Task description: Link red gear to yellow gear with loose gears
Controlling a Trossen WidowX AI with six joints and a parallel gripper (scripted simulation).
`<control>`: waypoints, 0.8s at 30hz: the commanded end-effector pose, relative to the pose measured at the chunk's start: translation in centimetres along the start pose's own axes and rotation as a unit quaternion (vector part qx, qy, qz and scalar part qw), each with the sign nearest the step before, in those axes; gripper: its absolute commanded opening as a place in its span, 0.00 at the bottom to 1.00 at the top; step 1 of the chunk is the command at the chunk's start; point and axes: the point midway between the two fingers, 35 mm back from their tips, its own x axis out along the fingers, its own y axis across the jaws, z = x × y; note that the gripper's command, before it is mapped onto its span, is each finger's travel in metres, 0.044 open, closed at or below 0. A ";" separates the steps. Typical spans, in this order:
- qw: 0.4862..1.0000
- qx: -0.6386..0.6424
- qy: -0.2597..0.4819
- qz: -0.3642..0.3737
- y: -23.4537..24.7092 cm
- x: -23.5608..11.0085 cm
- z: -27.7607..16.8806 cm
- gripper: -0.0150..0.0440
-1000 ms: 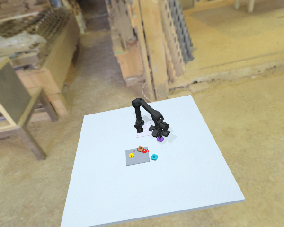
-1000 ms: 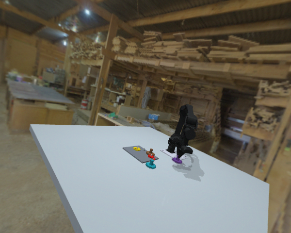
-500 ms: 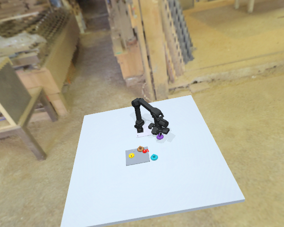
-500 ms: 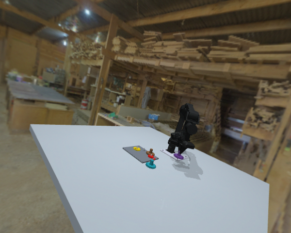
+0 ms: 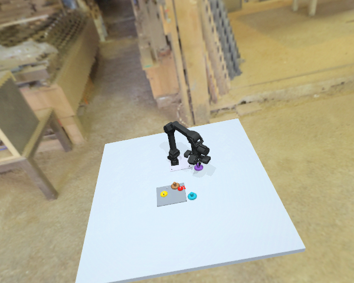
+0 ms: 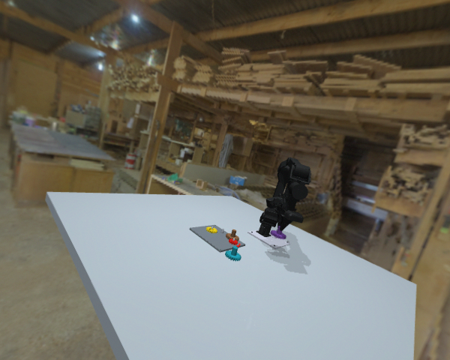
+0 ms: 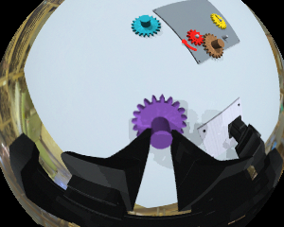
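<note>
My gripper (image 7: 161,132) is shut on the stem of the purple gear (image 5: 198,167) (image 6: 278,234) (image 7: 159,113) and holds it above the table, beside the arm's base and away from the board. The grey board (image 5: 171,201) (image 6: 211,238) (image 7: 177,16) carries the yellow gear (image 5: 163,194) (image 6: 211,229) (image 7: 218,21) and the red gear (image 5: 180,188) (image 6: 232,241) (image 7: 193,37). A brown gear (image 5: 174,186) (image 6: 232,235) (image 7: 212,45) is on the board beside the red gear. An empty peg (image 5: 167,187) (image 6: 222,230) (image 7: 225,37) stands between the brown and yellow gears. Whether the brown gear sits fully flat is too small to tell.
A cyan gear (image 5: 192,196) (image 6: 232,255) (image 7: 146,26) stands upright on its base on the table (image 5: 201,237), just off the board's edge near the red gear. The arm's pale base plate (image 5: 179,167) (image 6: 274,241) (image 7: 220,134) lies near the held gear.
</note>
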 end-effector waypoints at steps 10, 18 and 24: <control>1.000 0.000 0.002 0.003 -0.6 -2.8 -0.2 0.25; 1.000 0.001 0.001 0.004 -0.7 -2.8 0.4 0.25; 1.000 0.002 0.001 0.004 -1.0 -2.4 1.6 0.25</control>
